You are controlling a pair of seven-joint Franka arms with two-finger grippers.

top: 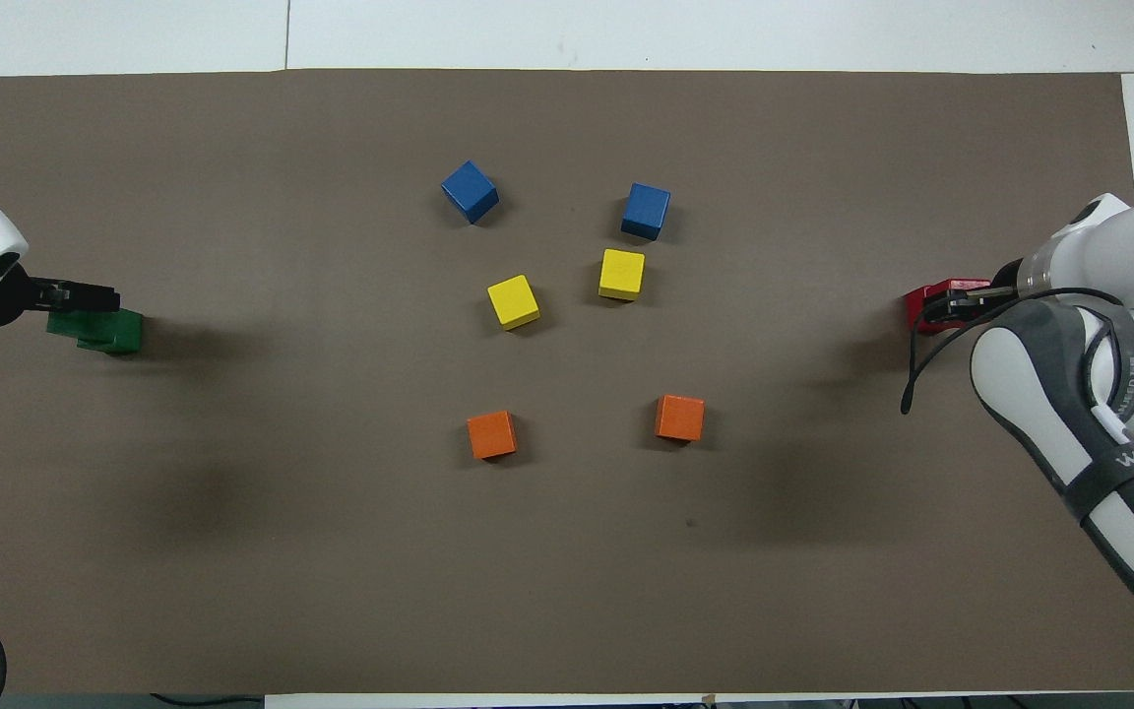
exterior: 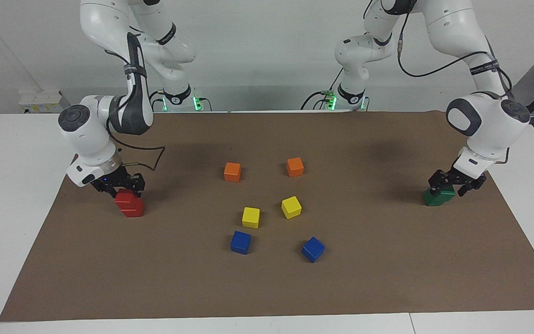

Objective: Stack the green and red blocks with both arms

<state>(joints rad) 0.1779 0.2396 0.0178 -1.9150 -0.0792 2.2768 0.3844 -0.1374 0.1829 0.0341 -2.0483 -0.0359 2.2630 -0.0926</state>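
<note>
Two red blocks stand stacked at the right arm's end of the mat, the upper one shifted off the lower. My right gripper sits just over the upper red block, its fingers spread to either side. At the left arm's end, two green blocks form a skewed stack. My left gripper hangs open a little above the top green block, clear of it.
In the middle of the brown mat lie two orange cubes, two yellow cubes and two blue cubes, all single and apart. White table borders the mat.
</note>
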